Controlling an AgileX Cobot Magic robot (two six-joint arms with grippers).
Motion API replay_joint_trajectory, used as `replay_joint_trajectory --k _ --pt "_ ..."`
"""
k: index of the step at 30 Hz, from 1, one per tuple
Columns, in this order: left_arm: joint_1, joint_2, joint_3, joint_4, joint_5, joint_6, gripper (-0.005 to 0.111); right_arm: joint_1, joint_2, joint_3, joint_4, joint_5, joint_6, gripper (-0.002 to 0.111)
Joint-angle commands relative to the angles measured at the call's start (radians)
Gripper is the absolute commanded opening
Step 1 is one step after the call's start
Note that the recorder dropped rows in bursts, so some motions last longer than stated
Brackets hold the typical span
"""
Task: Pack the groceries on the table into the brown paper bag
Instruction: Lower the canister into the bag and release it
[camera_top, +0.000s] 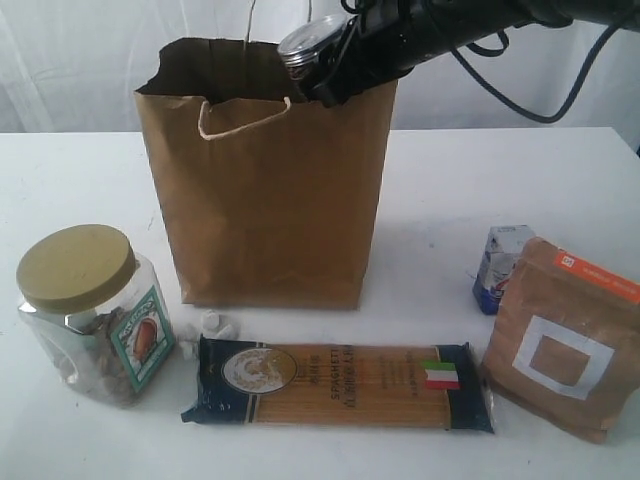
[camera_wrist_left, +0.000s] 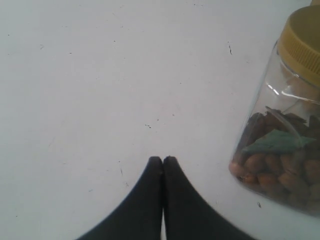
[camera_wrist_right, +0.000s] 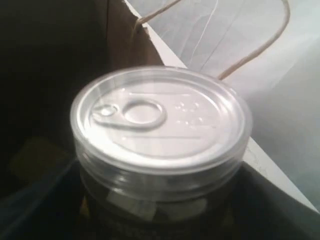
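The right claw (camera_top: 335, 72) grips the can (camera_top: 308, 45) tilted by the bag (camera_top: 270, 200) rim up top, so a drop could clip the edge and topple it; the left claw (camera_wrist_left: 163, 162) is clenched empty.

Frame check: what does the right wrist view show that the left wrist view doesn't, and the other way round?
Right wrist only: the pull-tab can, close up, over the dark inside of the brown paper bag. Left wrist only: the left gripper, shut, above the bare table, with the gold-lidded clear jar off to one side. Shared: no object, perhaps only a pale white surface.
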Motion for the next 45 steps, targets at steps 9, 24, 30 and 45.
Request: replay_joint_trajectory --k 9,24,30,45 --pt "0.0 -0.003 0.001 0.001 0.0 0.0 0.0 -0.002 -0.016 -0.009 0.005 -0.033 0.005 0.064" --pt "0.0 -0.003 0.001 0.001 0.0 0.0 0.0 -0.002 -0.018 -0.009 0.006 0.012 0.136 0.075" --pt "0.0 -0.003 0.001 0.001 0.0 0.0 0.0 -0.002 -0.018 -0.009 0.006 0.012 0.136 0.1" --pt "0.0 -0.003 0.001 0.001 0.0 0.0 0.0 -0.002 -0.1 -0.009 -0.006 0.028 0.136 0.1"
